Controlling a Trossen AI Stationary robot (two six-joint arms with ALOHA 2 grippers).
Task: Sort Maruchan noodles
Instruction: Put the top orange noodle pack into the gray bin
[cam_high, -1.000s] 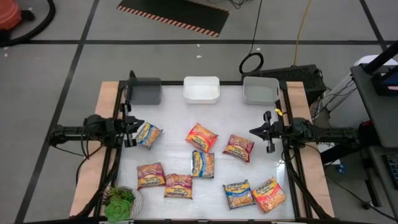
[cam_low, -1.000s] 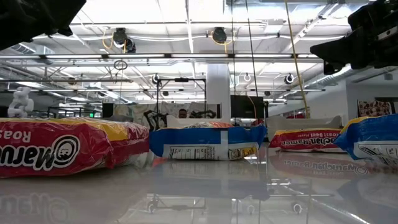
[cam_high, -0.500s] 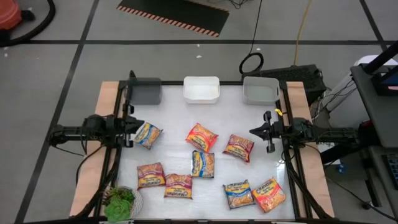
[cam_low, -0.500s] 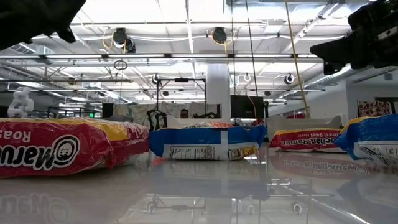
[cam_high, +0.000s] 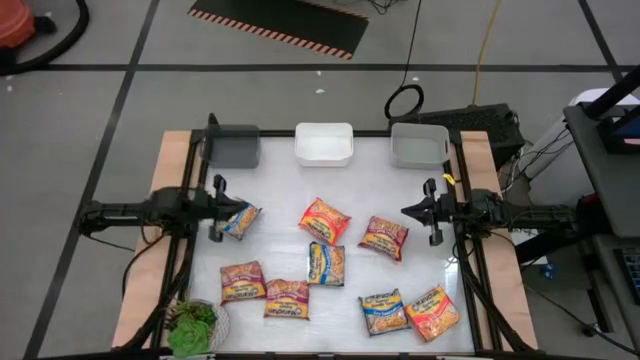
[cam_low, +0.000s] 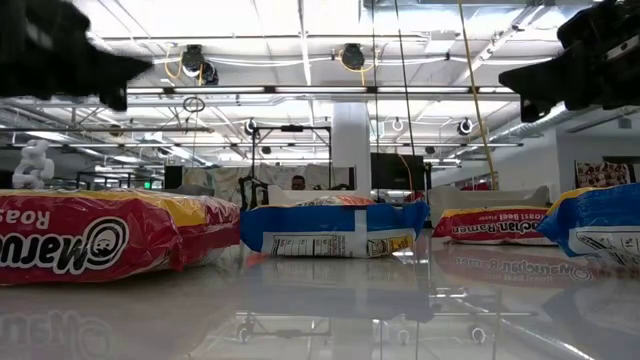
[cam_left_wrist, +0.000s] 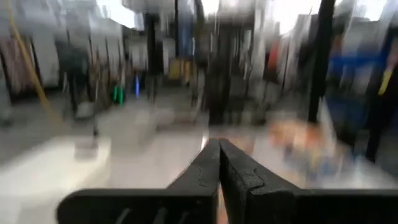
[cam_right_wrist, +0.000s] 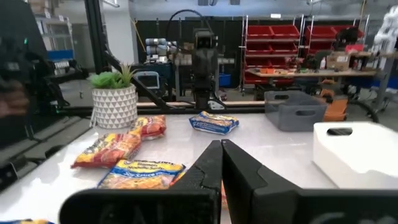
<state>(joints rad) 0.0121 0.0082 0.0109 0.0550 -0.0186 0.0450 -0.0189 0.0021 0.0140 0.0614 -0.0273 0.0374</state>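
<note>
The high view looks straight down, the low view level across the table (cam_high: 330, 300), both sharing packets (cam_low: 330, 228).

Bright, even light falls from rows of white ceiling strip lamps (cam_low: 300, 45), and the glossy white tabletop (cam_low: 330, 300) mirrors them in a pale glare along its near edge. The left wrist view is smeared all over by motion blur. The right wrist view stays sharp apart from its own dark, soft-edged fingers (cam_right_wrist: 249, 180) close to the lens.

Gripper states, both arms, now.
Left gripper: shut, holding nothing, above the blue-and-yellow packet.
Right gripper: shut, empty, at the table's right side.
</note>
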